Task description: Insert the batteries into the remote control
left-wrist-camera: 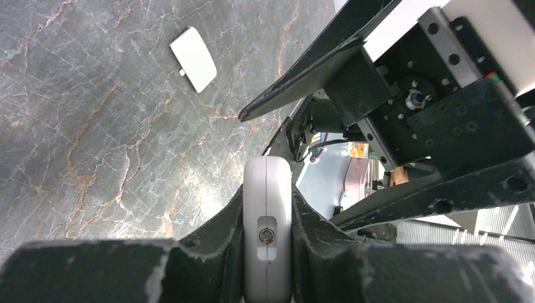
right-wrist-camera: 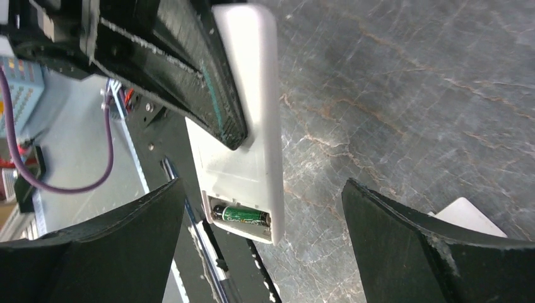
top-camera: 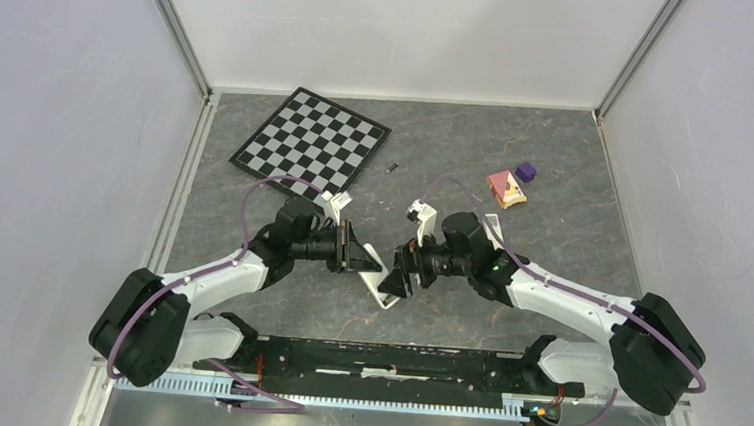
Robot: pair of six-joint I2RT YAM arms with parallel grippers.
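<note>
**Hidden or unclear**
- Remote (top-camera: 381,294): white. In the top view both hands meet over it, so only part of it shows. The left wrist view gives just its narrow end face. It is lifted off the counter (top-camera: 558,146).
- Battery bay: open at the remote's end. The space beside the seated battery is hard to make out.
- Cover (left-wrist-camera: 194,58): a white plate lying flat on the counter. In the right wrist view a finger cuts it off.

**Hands**
- Left hand (left-wrist-camera: 267,194): closed part-way, clamped on the remote's two broad faces and holding it edge-on.
- Right hand (right-wrist-camera: 263,184): spread fully wide and holding nothing. Its fingers stand either side of the remote's open end without touching it.

**Task items**
- Battery (right-wrist-camera: 243,215): green wrap, seated crosswise in the bay at the end of the remote nearest the right hand.
- Loose battery (top-camera: 393,167): a tiny dark cylinder on the counter just beside the checkerboard (top-camera: 313,143), well apart from both hands. It is too small for detail.

**Surroundings**
- Pink block (top-camera: 506,189) and purple block (top-camera: 525,170): just beside each other at the far right of the counter.
- Obstruction: the left finger (right-wrist-camera: 189,69) covers one long edge of the remote's upper half in the right wrist view.
</note>
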